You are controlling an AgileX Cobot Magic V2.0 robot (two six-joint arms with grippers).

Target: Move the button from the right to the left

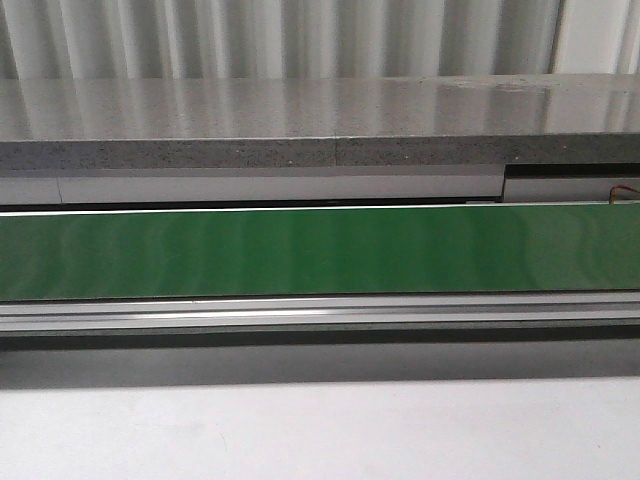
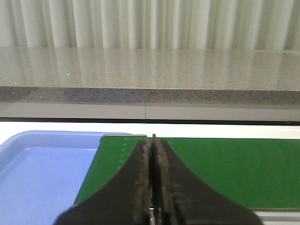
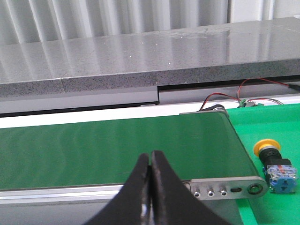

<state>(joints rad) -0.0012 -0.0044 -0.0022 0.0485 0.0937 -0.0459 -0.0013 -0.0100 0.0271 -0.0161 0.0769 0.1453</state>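
The button (image 3: 275, 166), with a yellow-orange cap, black collar and blue-grey block with a red mark, lies on a bright green surface (image 3: 272, 124) just beyond the right end of the green conveyor belt (image 3: 112, 150); it shows only in the right wrist view. My right gripper (image 3: 151, 154) is shut and empty over the belt's near edge, well to the left of the button. My left gripper (image 2: 153, 140) is shut and empty over the belt's left end (image 2: 225, 168). Neither gripper shows in the front view, which has only the belt (image 1: 320, 250).
A blue tray (image 2: 42, 168) sits beside the belt's left end. A grey stone counter (image 1: 300, 120) runs behind the belt. Red wires (image 3: 248, 91) lie behind the belt's right end. The belt's metal end bracket (image 3: 225, 187) has several screws.
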